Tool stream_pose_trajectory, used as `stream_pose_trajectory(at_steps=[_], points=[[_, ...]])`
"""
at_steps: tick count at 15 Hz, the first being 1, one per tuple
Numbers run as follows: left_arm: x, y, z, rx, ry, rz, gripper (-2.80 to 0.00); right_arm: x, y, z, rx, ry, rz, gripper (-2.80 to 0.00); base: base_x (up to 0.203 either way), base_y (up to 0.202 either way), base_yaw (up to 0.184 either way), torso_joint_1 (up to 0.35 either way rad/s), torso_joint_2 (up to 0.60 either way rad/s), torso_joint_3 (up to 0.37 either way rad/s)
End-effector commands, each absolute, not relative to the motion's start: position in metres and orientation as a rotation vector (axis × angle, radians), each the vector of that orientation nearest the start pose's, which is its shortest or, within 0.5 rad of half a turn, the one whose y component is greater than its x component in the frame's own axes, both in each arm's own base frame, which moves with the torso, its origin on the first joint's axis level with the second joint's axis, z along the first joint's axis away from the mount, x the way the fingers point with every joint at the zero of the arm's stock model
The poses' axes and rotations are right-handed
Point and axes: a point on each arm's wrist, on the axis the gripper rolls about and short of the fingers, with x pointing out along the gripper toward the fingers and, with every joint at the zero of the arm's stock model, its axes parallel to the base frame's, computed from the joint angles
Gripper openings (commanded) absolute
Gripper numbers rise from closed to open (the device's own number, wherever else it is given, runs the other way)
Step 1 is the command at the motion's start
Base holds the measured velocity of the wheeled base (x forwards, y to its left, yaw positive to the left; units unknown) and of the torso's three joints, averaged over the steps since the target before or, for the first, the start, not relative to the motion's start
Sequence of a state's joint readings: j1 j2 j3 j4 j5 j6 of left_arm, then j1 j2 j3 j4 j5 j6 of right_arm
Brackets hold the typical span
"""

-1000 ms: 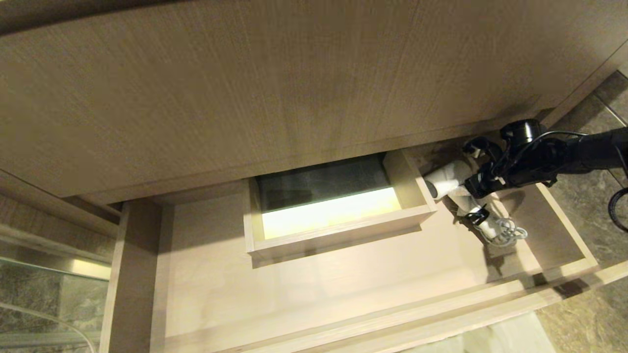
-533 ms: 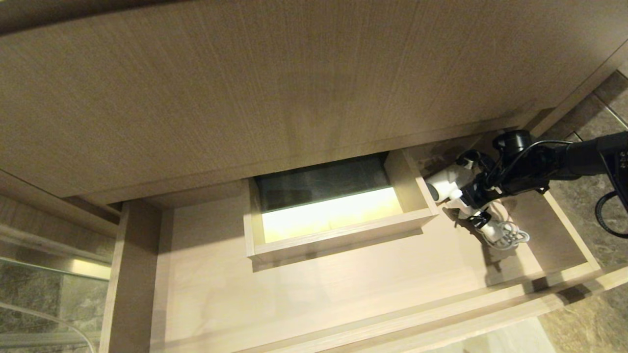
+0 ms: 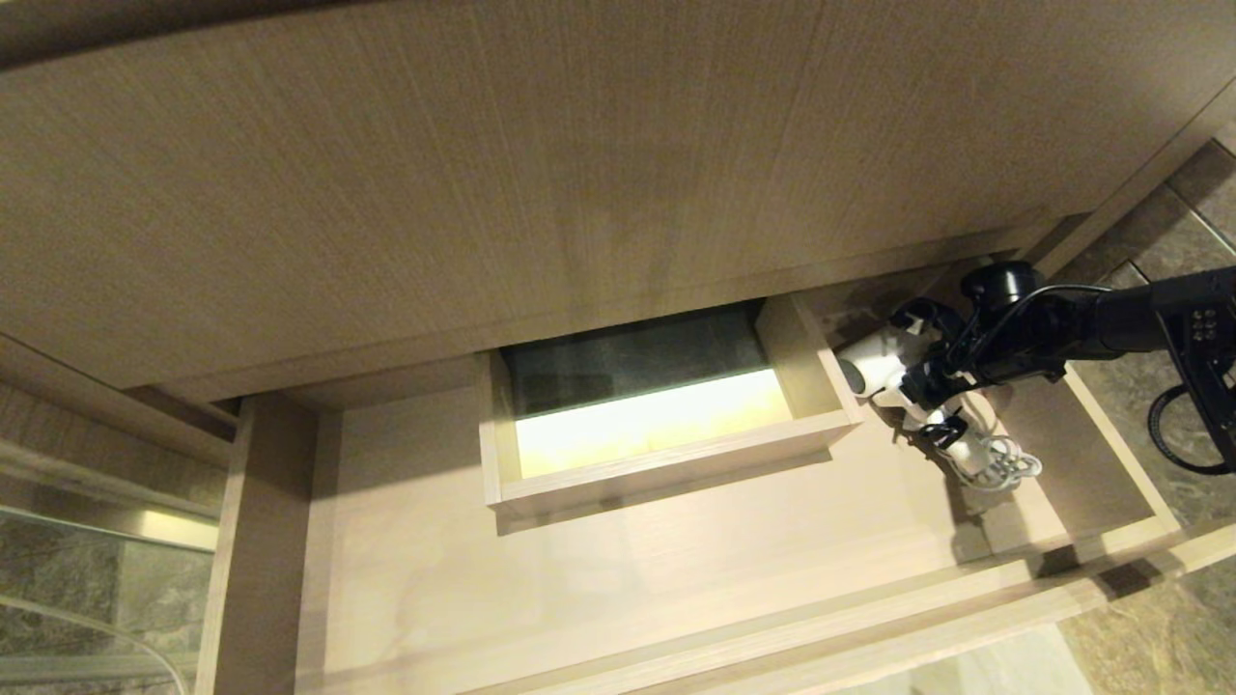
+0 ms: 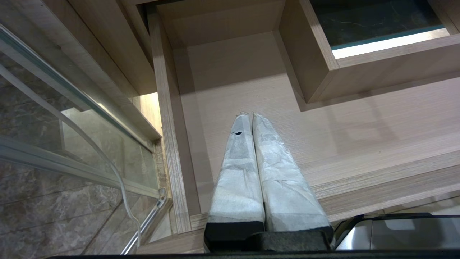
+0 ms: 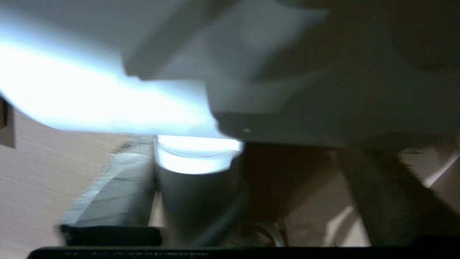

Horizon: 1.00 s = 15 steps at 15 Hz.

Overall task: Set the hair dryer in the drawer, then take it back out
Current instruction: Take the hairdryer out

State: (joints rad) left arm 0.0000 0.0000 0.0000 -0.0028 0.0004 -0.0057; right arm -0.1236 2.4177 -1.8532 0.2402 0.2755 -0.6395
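White hair dryer [image 3: 884, 359] lies on the drawer [image 3: 1110, 463] floor right under my right gripper [image 3: 917, 362], whose spread fingers straddle its handle without clamping, so I judge it stowed and the retrieval still ahead; left gripper [image 4: 250, 118] sits closed, well aside.

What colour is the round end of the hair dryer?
Dark grey; the hair dryer is otherwise white. The head view shows it best.

- Warm, dim light is falling across the drawer [image 3: 618, 579]; a bright strip is glowing inside the inner box [image 3: 647, 420].
- The hair dryer [image 5: 107, 90] is glaring white and smearing with blur in the right wrist view.
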Motion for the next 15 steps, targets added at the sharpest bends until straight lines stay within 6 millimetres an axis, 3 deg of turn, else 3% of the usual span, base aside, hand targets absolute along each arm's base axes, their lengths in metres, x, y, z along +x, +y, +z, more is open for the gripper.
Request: stream_pose_trajectory(at_steps=[1,4,8,15], points=[[-0.023,0.000,0.076,-0.006,-0.002,0.001,-2.80,0.482,-0.054,0.090,-0.445,0.719,0.394,-2.80,0.000,0.000,0.000,0.000,0.00,0.000],[-0.023,0.000,0.076,-0.006,-0.002,0.002,-2.80,0.480,-0.052,0.094,-0.457,0.718,0.394,-2.80,0.000,0.000,0.000,0.000,0.00,0.000],[-0.023,0.000,0.076,-0.006,-0.002,0.002,-2.80,0.472,-0.052,0.118,-0.467,0.683,0.382,-2.80,0.000,0.000,0.000,0.000,0.00,0.000],[-0.023,0.000,0.076,-0.006,-0.003,0.000,-2.80,0.429,-0.053,0.183,-0.488,0.606,0.341,-2.80,0.000,0.000,0.000,0.000,0.00,0.000]])
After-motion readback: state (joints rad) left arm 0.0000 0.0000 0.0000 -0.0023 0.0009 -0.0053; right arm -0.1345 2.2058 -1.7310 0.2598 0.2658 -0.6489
